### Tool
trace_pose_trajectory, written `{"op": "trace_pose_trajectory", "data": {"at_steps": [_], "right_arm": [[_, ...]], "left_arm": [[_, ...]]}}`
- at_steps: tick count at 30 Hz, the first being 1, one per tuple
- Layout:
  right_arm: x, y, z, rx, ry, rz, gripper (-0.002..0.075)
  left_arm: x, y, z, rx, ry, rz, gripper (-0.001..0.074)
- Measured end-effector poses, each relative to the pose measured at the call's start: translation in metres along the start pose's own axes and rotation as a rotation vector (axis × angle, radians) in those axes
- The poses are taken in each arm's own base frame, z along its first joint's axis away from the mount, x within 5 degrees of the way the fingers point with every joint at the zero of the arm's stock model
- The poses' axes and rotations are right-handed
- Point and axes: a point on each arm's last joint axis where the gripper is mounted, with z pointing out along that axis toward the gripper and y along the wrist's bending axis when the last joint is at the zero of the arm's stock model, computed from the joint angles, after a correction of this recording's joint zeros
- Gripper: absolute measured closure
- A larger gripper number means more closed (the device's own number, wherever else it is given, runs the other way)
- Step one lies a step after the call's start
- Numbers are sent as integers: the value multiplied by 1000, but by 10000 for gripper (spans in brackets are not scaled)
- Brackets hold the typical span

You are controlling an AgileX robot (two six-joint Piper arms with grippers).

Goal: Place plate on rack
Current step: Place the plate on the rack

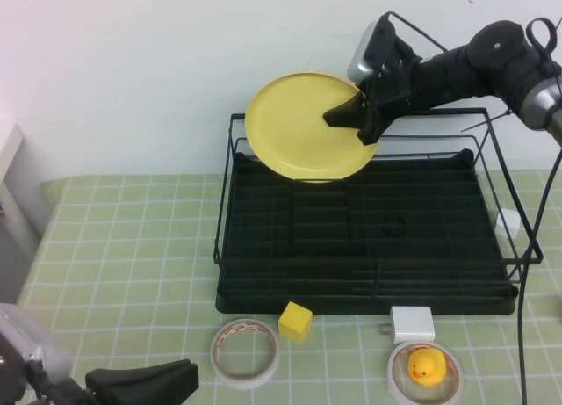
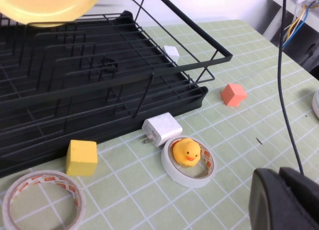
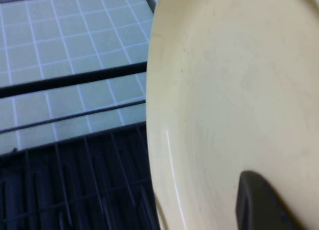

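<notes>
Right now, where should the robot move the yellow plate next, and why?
Probably lower it a little. The right gripper holds the plate by its right edge, tilted up, above the back left of the rack; its bottom edge isn't seated in the wires yet. The left gripper is raised near the table's front left.

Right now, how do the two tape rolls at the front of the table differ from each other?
The left roll is empty inside; the right roll holds a rubber duck. The left roll lies beside a yellow cube; the right roll lies beside a white charger. Both lie flat, in front of the rack. The right hand holds the plate over the rack; the left hand is raised near the front.
</notes>
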Motion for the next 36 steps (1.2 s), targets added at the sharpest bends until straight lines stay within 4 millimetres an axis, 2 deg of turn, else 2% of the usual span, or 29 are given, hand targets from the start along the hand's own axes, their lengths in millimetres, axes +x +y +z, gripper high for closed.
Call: {"op": "trace_pose_trajectory", "data": {"at_steps": [9, 14, 16, 21, 26, 28, 31, 34, 36], "right_arm": [[15, 1, 4, -20, 108, -69, 568], [15, 1, 4, -18, 112, -72, 559], [15, 1, 4, -20, 113, -58, 507], [16, 0, 5, -7, 100, 24, 302], [11, 0, 4, -5, 69, 82, 256], [5, -1, 1, 3, 56, 110, 253], [-15, -2, -13, 16, 28, 152, 256], [-41, 4, -37, -20, 12, 131, 288], [-59, 9, -59, -53, 25, 119, 339]], "left_arm": [[0, 0, 0, 0, 0, 7, 735], [0, 0, 0, 0, 0, 9, 735], [0, 0, 0, 0, 0, 11, 735], [0, 0, 0, 0, 0, 11, 736], [0, 0, 0, 0, 0, 11, 736], [0, 0, 0, 1, 0, 11, 736], [0, 0, 0, 2, 0, 16, 736], [0, 0, 0, 2, 0, 53, 736], [-3, -1, 0, 0, -9, 77, 736]]}}
